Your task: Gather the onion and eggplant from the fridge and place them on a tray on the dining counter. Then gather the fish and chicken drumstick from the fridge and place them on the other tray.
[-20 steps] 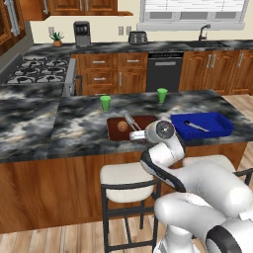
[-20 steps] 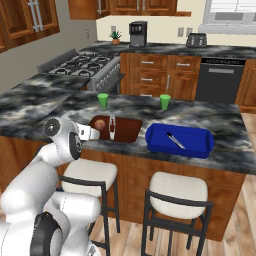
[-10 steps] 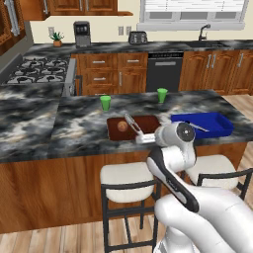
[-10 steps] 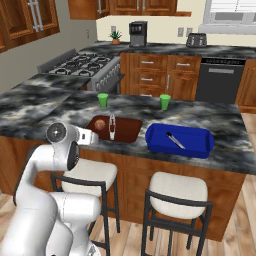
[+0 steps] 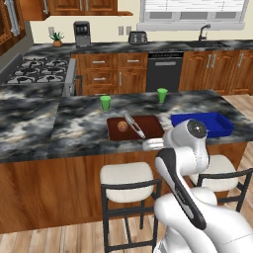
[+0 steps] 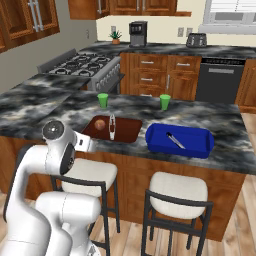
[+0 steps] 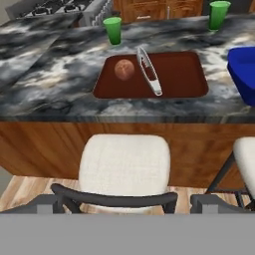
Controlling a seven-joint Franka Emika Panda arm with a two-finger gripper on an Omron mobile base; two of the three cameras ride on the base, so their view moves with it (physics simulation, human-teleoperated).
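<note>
I'm parked facing the counter (image 5: 59, 123). The brown tray (image 7: 177, 74) carries the onion (image 7: 124, 69) at its 9 o'clock beside a pale long item, so veg half looks underway. Blue tray (image 6: 197, 141), at 3 o'clock, awaits meat. Hand (image 7: 127, 201) empty, jaws wide; fingertips visible from hand view.

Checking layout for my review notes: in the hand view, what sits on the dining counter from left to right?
Left green cup → round brown onion on dark red tray → silver tongs → right green cup → blue tray.
</note>
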